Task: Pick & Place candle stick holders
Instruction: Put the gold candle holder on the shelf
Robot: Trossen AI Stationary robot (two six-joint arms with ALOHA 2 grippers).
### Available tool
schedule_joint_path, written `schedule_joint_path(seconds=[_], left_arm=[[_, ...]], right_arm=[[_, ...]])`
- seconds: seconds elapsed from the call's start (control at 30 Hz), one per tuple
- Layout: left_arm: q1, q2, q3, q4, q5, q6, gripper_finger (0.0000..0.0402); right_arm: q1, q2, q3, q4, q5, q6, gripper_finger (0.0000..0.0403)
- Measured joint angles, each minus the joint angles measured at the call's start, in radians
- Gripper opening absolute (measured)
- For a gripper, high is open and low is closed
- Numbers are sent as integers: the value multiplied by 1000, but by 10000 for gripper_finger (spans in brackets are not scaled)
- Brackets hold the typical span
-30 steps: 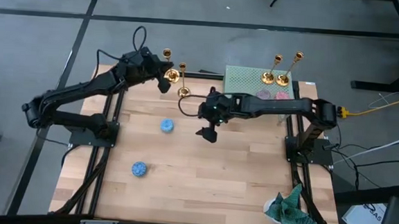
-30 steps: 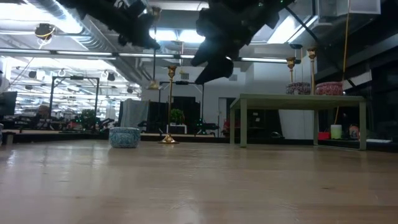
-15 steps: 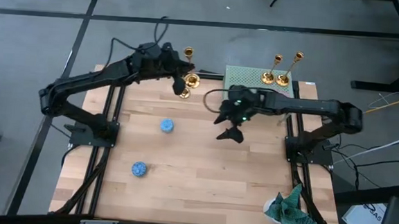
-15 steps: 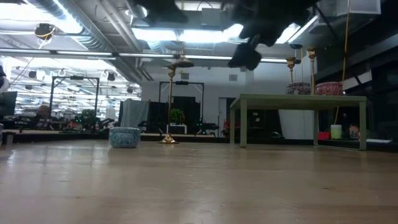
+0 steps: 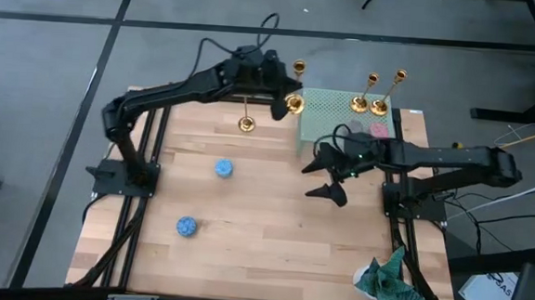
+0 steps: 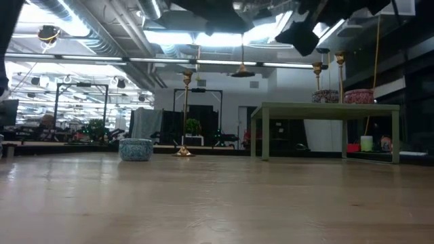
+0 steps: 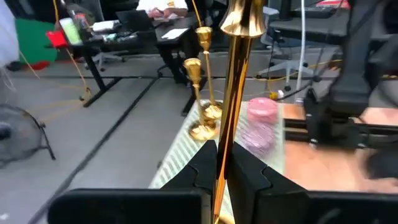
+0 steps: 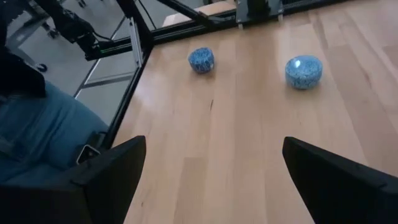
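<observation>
L end effector [image 5: 281, 102] clamps a gold candlestick [image 5: 294, 88] by its stem, lifted off the counter [image 5: 263, 224] beside the green stand [image 5: 331, 107]. R end effector [image 5: 326, 177] spread wide, holding nothing, nearby above counter.

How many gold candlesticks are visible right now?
4: two standing on the green platform at and, one standing on the table, one held by the left gripper at.

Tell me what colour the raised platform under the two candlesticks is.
Pale green platform, holding two gold candlesticks; high view shows it best.
</observation>
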Motion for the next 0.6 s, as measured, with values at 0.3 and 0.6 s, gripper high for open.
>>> schedule_joint_path(seconds=[0.3, 0.6], left_arm=[[29, 235, 278, 5, 125, 14, 17], [90, 447, 468, 59, 255, -9, 18]], right_arm=[[49, -2, 0, -5, 74, -4, 380], [48, -2, 0, -34, 113, -33, 380]])
